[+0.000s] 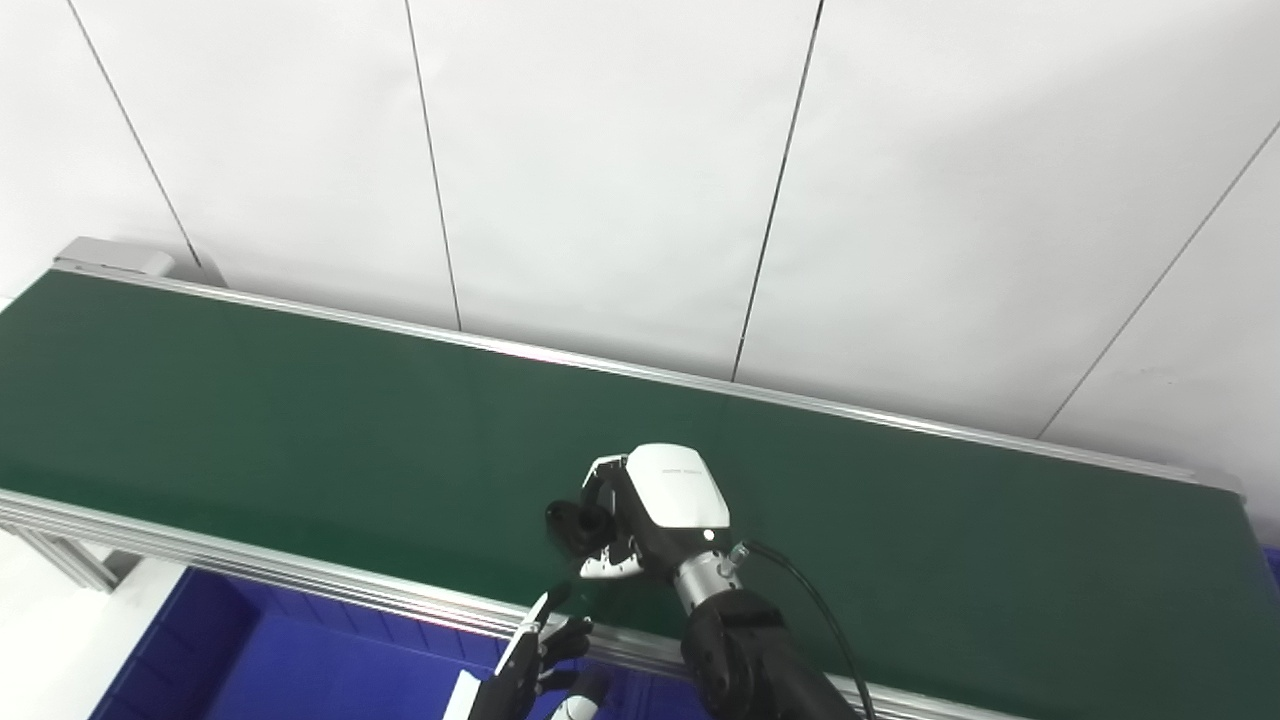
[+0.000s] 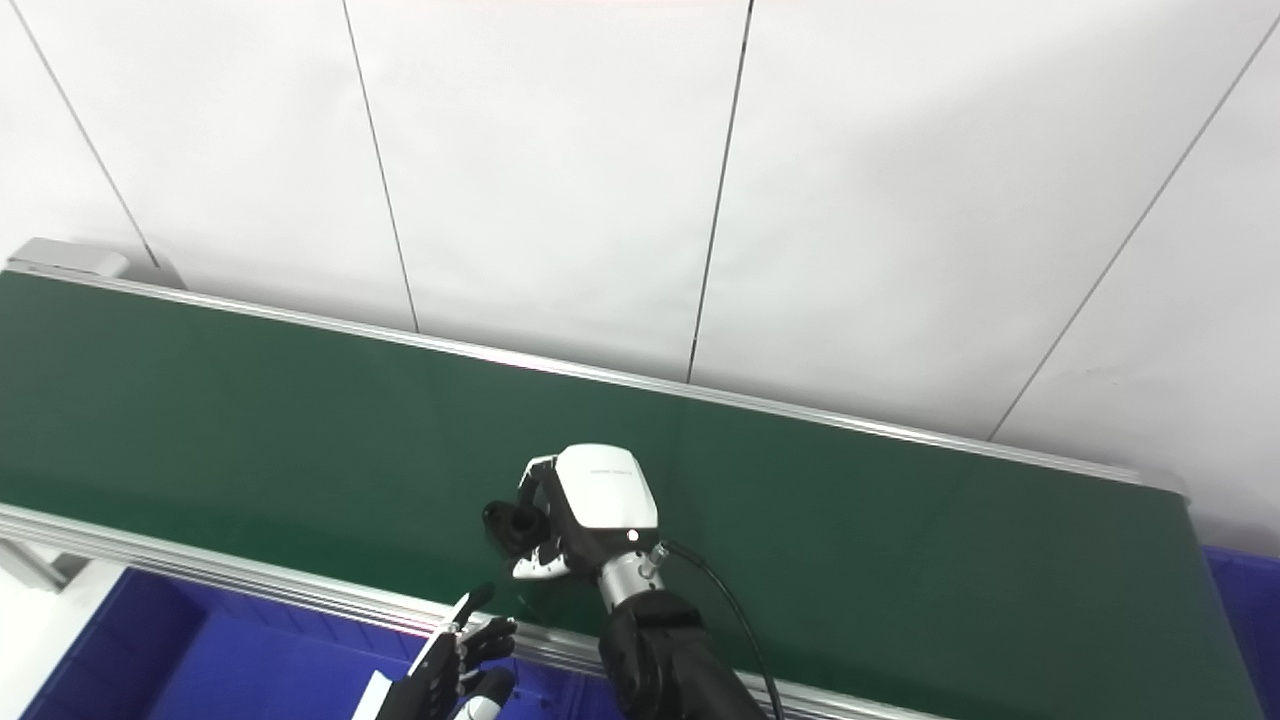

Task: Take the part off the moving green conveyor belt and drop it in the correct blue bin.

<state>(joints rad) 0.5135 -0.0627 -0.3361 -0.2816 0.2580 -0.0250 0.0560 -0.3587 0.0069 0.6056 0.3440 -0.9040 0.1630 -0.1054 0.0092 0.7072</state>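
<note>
At the lower left a blue bin [image 1: 300, 660] sits below the near aluminium rail [image 1: 250, 565] of the green conveyor belt [image 1: 300, 420], which runs diagonally across the view under a white panelled wall [image 1: 600, 150]; the left hand [image 1: 535, 665] rises from the bottom edge over that bin, just short of the rail, its dark fingers [image 1: 548, 610] spread apart and pointing up toward the belt, holding nothing; just to its right the right arm reaches up from the bottom edge over the rail, and the right hand [image 1: 650, 510] hovers over the belt's near half, white back upward, its fingers curled leftward and clamped on a small black round part [image 1: 578, 527]; a black cable [image 1: 800, 590] loops from the wrist; a second blue bin [image 2: 1240, 610] shows at the far right.
</note>
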